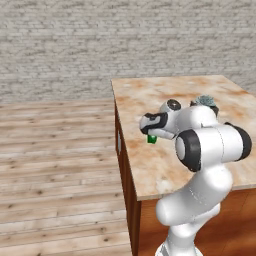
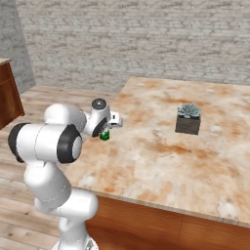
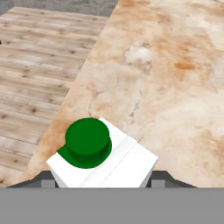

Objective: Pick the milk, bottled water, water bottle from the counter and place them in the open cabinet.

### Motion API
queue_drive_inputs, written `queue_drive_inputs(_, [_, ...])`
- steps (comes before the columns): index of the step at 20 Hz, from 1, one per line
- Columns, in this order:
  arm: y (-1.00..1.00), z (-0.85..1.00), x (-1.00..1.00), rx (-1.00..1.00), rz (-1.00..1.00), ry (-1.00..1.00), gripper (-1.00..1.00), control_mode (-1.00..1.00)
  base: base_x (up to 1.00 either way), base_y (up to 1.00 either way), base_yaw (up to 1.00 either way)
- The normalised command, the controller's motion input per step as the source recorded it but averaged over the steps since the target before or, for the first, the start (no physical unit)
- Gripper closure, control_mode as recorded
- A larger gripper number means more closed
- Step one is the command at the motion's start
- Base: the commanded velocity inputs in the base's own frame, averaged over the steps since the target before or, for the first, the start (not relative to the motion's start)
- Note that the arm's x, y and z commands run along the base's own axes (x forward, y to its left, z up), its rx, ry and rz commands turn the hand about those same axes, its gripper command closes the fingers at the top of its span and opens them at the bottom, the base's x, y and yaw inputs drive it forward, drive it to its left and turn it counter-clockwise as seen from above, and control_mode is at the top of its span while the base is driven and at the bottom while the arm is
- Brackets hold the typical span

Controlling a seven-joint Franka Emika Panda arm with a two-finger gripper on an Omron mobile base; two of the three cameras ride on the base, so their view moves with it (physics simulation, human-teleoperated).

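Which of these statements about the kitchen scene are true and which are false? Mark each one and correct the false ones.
1. The claw is closed on the milk. True.
2. The milk has a red cap. False: its cap is green, on a white carton top.
3. A small potted plant stands on the counter. True.
4. The potted plant touches the milk. False: it stands well apart from the milk, further across the counter.
5. The milk is near the counter's edge, beside the wooden floor. True.
6. The counter top is plain black. False: it is beige marble with rust-orange veins.
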Motion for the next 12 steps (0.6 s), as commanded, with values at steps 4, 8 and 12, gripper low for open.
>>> queue_drive_inputs(4, [0.00, 0.84, -0.37, 0.00, 0.00, -0.02, 1.00, -1.00, 0.00, 0.00, 0.00])
queue_drive_inputs(8, [0.00, 0.87, -0.44, 0.00, -0.04, 0.00, 1.00, -1.00, 0.00, 0.00, 0.00])
queue_drive_inputs(12, [0.00, 0.88, -0.57, 0.00, -0.06, 0.00, 1.00, -1.00, 0.00, 0.00, 0.00])
